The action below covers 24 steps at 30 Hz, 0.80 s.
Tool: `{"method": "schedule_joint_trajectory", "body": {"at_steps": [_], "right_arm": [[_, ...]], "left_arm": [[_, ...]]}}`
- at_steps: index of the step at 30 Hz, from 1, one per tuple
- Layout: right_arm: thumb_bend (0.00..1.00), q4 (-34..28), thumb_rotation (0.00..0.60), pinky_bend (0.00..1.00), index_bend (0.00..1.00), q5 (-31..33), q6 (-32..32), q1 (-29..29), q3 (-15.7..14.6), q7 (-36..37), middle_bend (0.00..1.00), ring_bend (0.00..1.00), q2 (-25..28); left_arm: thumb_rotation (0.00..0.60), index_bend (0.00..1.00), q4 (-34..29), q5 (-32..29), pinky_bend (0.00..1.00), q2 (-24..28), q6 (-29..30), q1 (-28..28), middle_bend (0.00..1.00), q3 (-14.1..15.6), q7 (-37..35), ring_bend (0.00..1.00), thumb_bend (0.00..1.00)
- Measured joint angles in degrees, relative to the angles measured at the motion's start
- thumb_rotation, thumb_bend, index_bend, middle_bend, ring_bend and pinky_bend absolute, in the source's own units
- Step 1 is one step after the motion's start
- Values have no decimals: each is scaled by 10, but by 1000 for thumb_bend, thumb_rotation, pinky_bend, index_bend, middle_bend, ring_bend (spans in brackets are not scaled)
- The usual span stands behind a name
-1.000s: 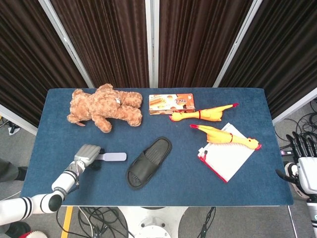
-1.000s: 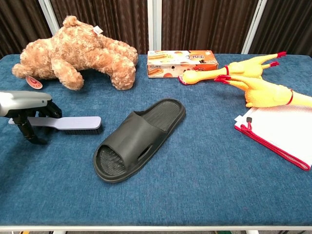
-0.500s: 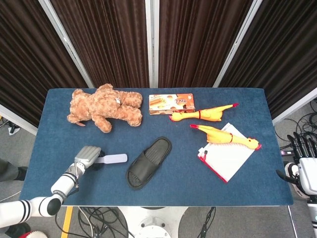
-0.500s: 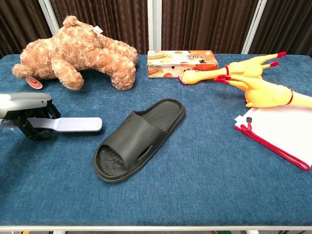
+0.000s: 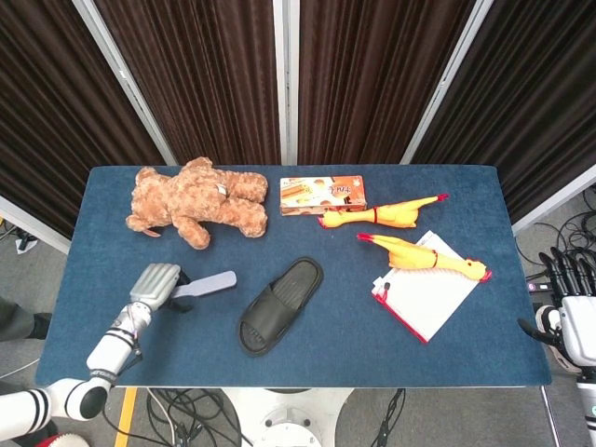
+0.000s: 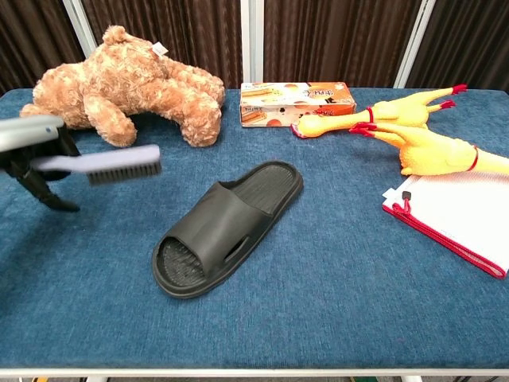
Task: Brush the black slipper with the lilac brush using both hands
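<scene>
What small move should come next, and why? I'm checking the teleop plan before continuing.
Probably lift the lilac brush higher beside the black slipper: the left hand holds it lifted, bristles down, left of the slipper. The right hand waits off the table.

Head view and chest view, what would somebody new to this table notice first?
Probably the left hand at the table's left edge, holding the lilac brush lifted off the blue cloth with bristles down. The black slipper lies untouched near the middle, just right of the brush. Behind them a brown teddy bear sprawls at the back left, and two yellow rubber chickens brighten the right side.
</scene>
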Motion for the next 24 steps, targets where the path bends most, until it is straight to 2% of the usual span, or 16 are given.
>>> {"method": "schedule_joint_trajectory", "body": {"at_steps": [4,8,12,15,20,24], "right_arm": [[26,-5,600,0,0,-5,-7,6,0,-6,16,0,2],[26,-14,600,0,0,-18,-24,20,-1,-19,24,0,7],[26,-27,600,0,0,-34,-63,45,-5,-34,40,0,11],[26,-40,600,2,0,-45,-114,79,-5,-44,57,0,12],[26,-58,600,4,0,-47,-236,166,7,-69,44,0,2],[26,-62,600,7,0,-24,-346,250,28,-95,35,0,-25]], "left_arm": [[600,1000,8,34,1000,-13,36,17,1000,-16,-77,980,416],[600,1000,27,94,1000,-31,94,38,1000,-26,-161,995,517],[600,1000,48,159,1000,-47,157,56,1000,-24,-208,996,536],[600,1000,65,208,1000,-56,192,65,1000,-12,-223,996,539],[600,1000,119,298,1000,-78,246,77,1000,22,-222,996,541],[600,1000,178,352,1000,-105,284,84,1000,52,-222,995,542]]}}
